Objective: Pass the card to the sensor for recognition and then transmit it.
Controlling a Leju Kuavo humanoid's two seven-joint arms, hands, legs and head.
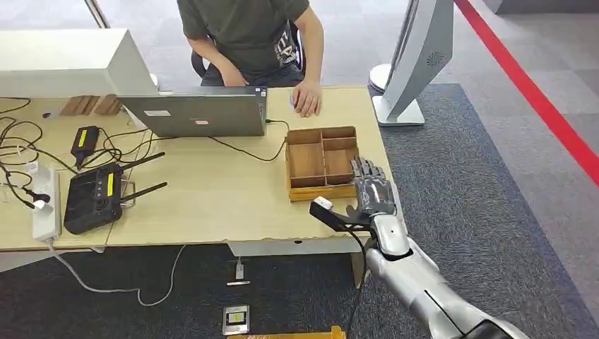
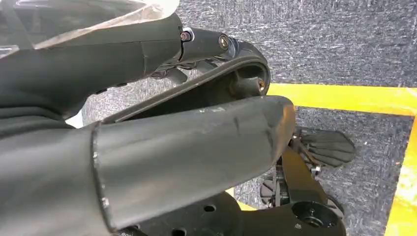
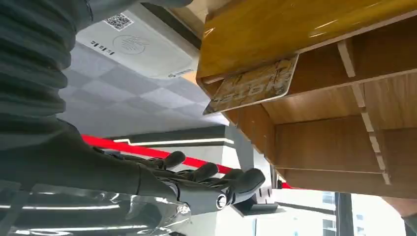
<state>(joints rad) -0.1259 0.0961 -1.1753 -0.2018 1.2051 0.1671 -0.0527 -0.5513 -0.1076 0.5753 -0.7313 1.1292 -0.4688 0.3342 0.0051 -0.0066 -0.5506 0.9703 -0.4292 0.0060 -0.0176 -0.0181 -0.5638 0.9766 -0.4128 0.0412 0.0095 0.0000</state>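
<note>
A patterned card (image 3: 253,86) leans on edge inside a compartment of the wooden divided tray (image 3: 275,29). The tray (image 1: 321,192) sits at the table's right front. My right hand (image 1: 373,189) hovers at the tray's front right corner, fingers stretched out and holding nothing. In the right wrist view its dark fingers (image 3: 206,174) lie apart from the card, not touching it. A white standing device with a wave logo (image 1: 417,63) rises from the floor off the table's far right corner. My left hand (image 2: 187,147) hangs over the dark carpet with nothing in it.
A person sits at the far side, one hand (image 1: 307,99) resting on the table beside a grey laptop (image 1: 198,113). A black controller (image 1: 95,198), a power strip (image 1: 44,201) and cables crowd the left part. A red line (image 1: 537,92) crosses the floor on the right.
</note>
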